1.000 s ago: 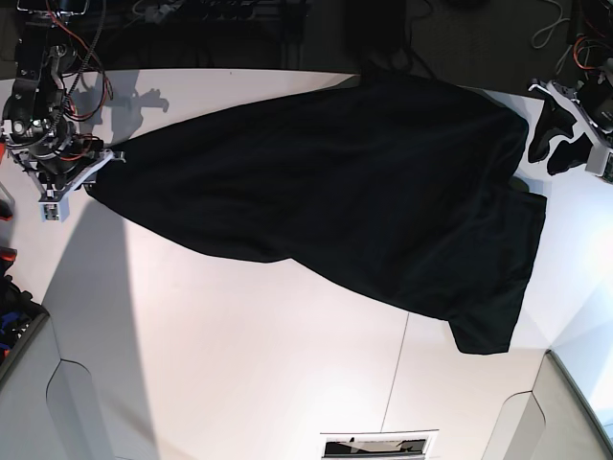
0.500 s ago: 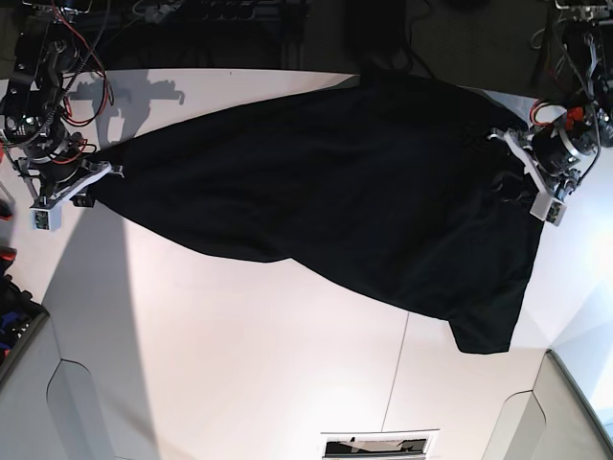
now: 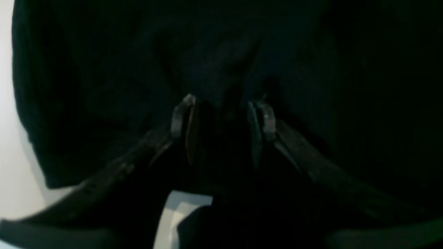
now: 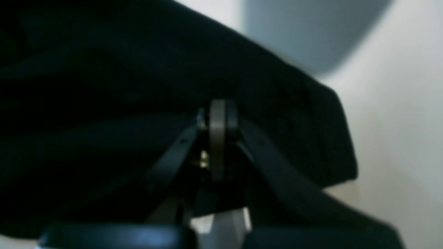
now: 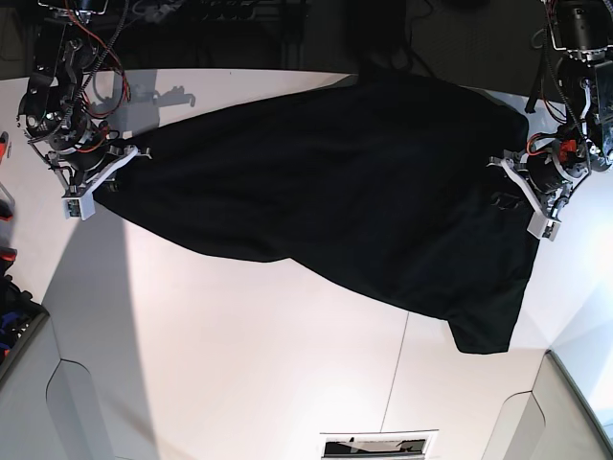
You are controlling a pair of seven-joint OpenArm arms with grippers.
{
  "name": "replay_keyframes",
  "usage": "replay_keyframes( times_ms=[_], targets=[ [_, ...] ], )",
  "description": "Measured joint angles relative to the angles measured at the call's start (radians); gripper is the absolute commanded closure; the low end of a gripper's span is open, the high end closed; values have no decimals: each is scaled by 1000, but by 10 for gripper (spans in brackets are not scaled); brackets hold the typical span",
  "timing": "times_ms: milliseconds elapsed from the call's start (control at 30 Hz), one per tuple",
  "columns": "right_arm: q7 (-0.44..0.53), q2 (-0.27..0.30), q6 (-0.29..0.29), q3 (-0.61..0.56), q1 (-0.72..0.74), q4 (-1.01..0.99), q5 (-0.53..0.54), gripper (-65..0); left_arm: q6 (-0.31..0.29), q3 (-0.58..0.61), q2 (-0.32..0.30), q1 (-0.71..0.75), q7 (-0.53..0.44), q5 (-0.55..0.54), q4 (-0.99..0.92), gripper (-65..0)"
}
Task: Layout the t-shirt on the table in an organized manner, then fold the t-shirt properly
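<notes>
The black t-shirt [image 5: 335,182] lies stretched across the white table [image 5: 239,335], and no graphic shows. My right gripper [image 5: 107,177] is at the shirt's left end. In the right wrist view this gripper [image 4: 218,117] has its pads pressed together, pinching the t-shirt [image 4: 104,86] close to its edge. Over the shirt's right side, near a sleeve, is my left gripper [image 5: 508,192]. The left wrist view shows that gripper [image 3: 223,110] open, its fingers [image 3: 188,117] above the dark t-shirt [image 3: 221,52], which fills the gap between them.
A thin seam [image 5: 397,364] crosses the table's near half. Grey panels [image 5: 570,412] flank the front corners, and a dark slot [image 5: 378,446] sits at the front edge. Cables and dark equipment [image 5: 239,19] line the back. Red and blue items [image 5: 8,297] sit at far left.
The right gripper has shut at the shirt's left end and moved slightly up and right. The left arm came down over the shirt's right side, staying open.
</notes>
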Motion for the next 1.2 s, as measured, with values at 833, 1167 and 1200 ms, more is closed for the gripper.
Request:
replay_keyframes(
  times_ms=[833, 1167, 1200],
  targets=[
    [-37, -43, 101, 5, -230, 114, 256, 0, 23, 488, 97, -506, -140, 189, -437, -262],
    [-53, -48, 101, 0, -230, 114, 286, 0, 34, 494, 318, -595, -95, 280, -493, -255],
    [-56, -48, 101, -2, -230, 114, 287, 0, 32, 495, 344, -600, -76, 288, -493, -255]
  ],
)
